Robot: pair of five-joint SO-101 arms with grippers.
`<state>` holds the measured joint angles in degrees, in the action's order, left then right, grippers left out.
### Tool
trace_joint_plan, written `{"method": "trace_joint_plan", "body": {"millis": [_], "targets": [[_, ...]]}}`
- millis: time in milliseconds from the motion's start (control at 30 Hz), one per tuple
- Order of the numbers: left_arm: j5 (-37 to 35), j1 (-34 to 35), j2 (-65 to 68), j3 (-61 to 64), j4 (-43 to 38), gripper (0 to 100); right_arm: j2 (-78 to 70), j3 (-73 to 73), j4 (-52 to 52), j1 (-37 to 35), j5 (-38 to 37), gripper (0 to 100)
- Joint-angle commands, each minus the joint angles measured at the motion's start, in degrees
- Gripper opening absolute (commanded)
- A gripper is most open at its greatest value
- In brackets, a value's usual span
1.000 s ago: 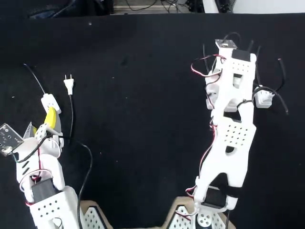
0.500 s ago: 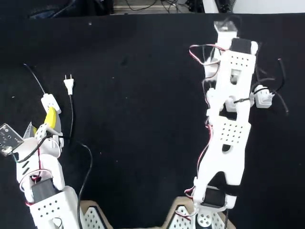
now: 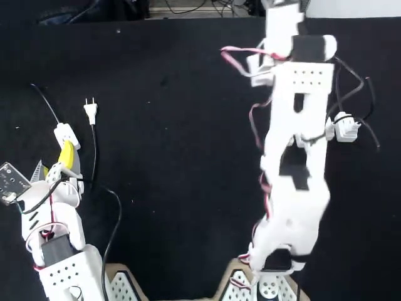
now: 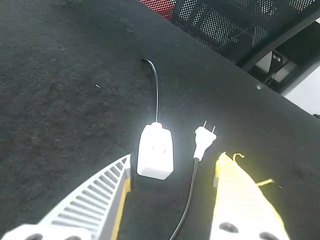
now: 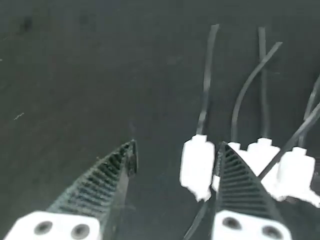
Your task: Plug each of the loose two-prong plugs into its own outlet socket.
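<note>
Though agape, left claw (image 4: 175, 156), right claw (image 5: 177, 144) empty.

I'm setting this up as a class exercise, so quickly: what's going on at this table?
A plug-and-socket job, not all joined here yet. The left gripper, open and empty, hangs over a white socket and a loose plug lying side by side, apart. The right gripper, also open, hangs over a cluster of white pieces with black cables, too blurred to tell plug from socket.
</note>
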<state>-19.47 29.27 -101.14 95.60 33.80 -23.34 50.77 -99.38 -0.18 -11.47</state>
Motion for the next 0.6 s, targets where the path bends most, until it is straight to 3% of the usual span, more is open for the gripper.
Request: {"method": "trace_joint_plan", "body": {"millis": [0, 233, 567], "targets": [[-0.53, 0.04, -0.26, -1.01, -1.05, 27, 19.3, -23.25, 2.46, -7.38, -0.18, 23.3], [-0.62, -0.04, -0.26, -0.75, -1.05, 27, 32.66, -59.3, 18.02, -18.46, -1.41, 23.3], [-0.44, 0.04, -0.26, -0.75, -0.97, 27, 48.31, -102.64, 58.11, -31.3, 5.63, 23.3]]}}
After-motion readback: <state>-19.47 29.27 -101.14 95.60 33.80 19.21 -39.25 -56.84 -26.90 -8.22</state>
